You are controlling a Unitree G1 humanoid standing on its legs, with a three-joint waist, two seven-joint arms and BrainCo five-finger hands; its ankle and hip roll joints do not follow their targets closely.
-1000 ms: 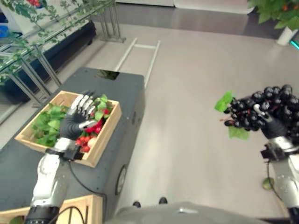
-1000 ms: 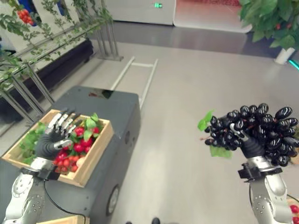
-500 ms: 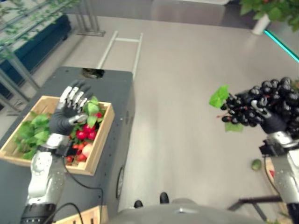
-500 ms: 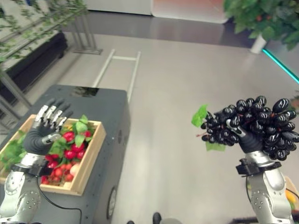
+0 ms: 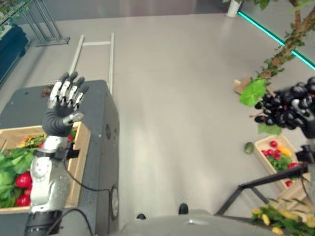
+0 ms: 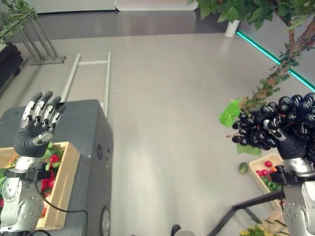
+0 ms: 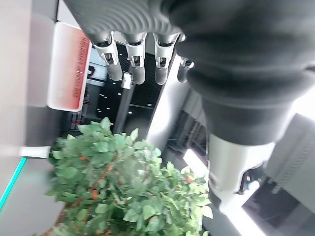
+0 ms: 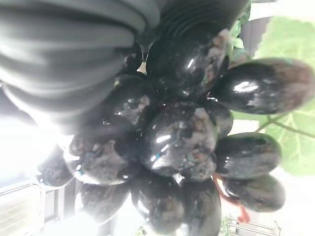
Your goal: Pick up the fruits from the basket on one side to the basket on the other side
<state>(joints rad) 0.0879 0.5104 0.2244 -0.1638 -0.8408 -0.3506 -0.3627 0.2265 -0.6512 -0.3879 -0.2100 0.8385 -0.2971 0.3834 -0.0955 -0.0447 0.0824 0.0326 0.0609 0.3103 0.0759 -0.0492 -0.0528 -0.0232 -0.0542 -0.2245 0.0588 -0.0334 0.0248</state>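
Black grapes (image 6: 275,125) hang as a bunch clasped in the right hand (image 6: 290,146), held in the air above the far-right basket (image 5: 275,157) on the floor. Lower it squarely over that basket before releasing; its free room looks small, though partly hidden. The left hand (image 6: 35,129) is raised, fingers spread, empty, over the left basket (image 6: 61,182).

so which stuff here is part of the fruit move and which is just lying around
Part of the job:
- black grape bunch, held in the right robot hand
- wooden basket on the grey cart
- wooden basket on the floor
- left robot hand, open, raised

Lying about:
- green fruit on the floor
- leafy plants
- white floor frame
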